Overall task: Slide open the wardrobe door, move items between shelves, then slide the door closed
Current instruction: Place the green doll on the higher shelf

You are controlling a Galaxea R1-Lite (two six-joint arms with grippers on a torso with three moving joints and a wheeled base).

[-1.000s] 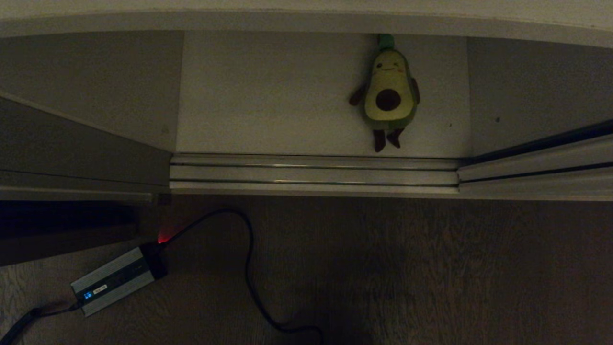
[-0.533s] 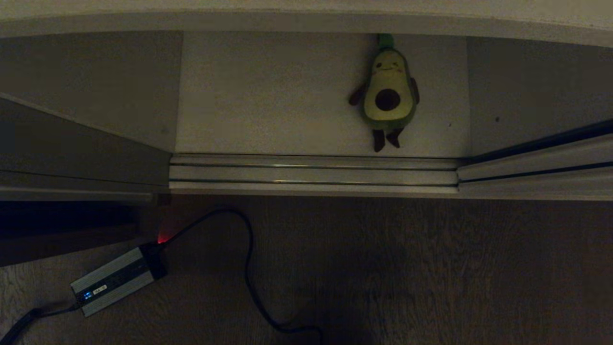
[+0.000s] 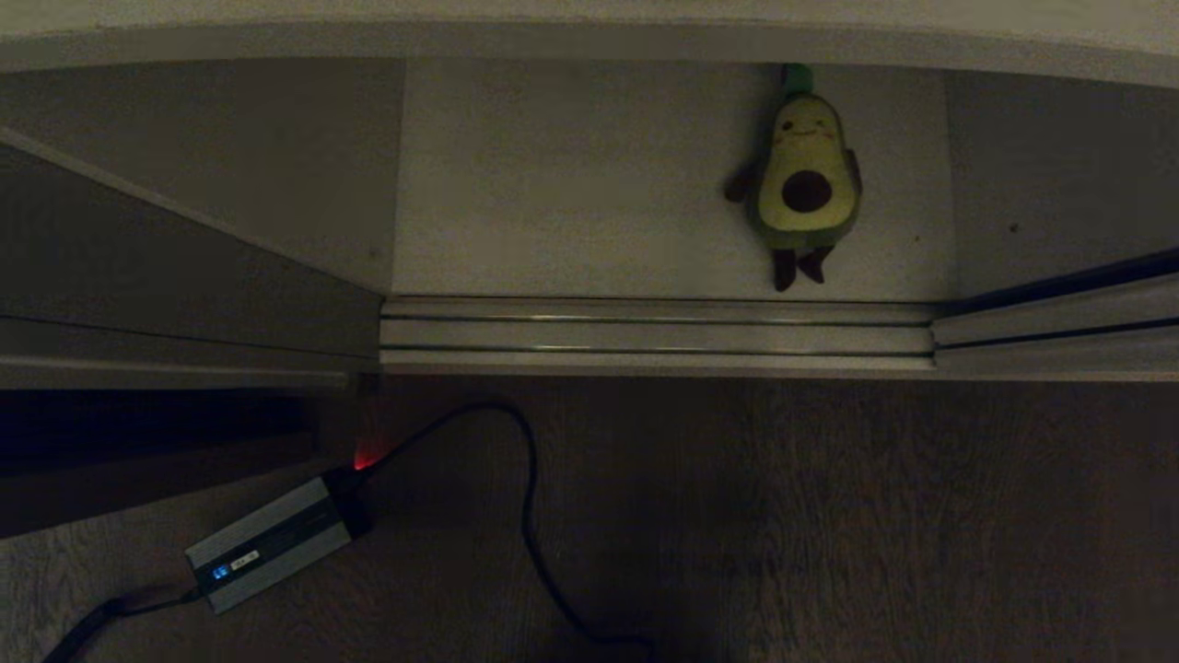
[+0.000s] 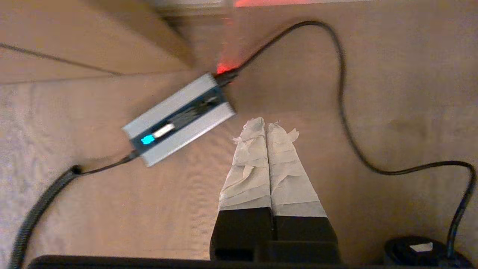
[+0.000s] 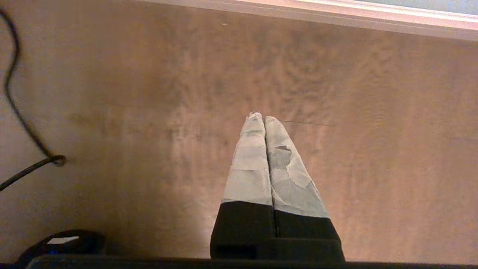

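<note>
A green avocado plush toy (image 3: 806, 180) with a brown pit and dark legs lies on the off-white bottom shelf (image 3: 571, 184) of the wardrobe, near its right side. The wardrobe stands open in the middle, with a sliding door panel (image 3: 157, 276) at the left and another (image 3: 1059, 322) at the right. Neither arm shows in the head view. My left gripper (image 4: 266, 123) hangs shut and empty over the wooden floor, close to a grey box. My right gripper (image 5: 260, 116) is likewise shut and empty above bare floor.
The ribbed metal floor track (image 3: 654, 333) runs along the shelf's front edge. A grey box (image 3: 272, 543) with a blue light and a black cable (image 3: 530, 516) lies on the wooden floor at the front left, a red glow (image 3: 366, 458) beside it.
The whole head view has shifted a little to the right in the last half second, so the camera has moved left. The toy, doors and box have kept their places.
</note>
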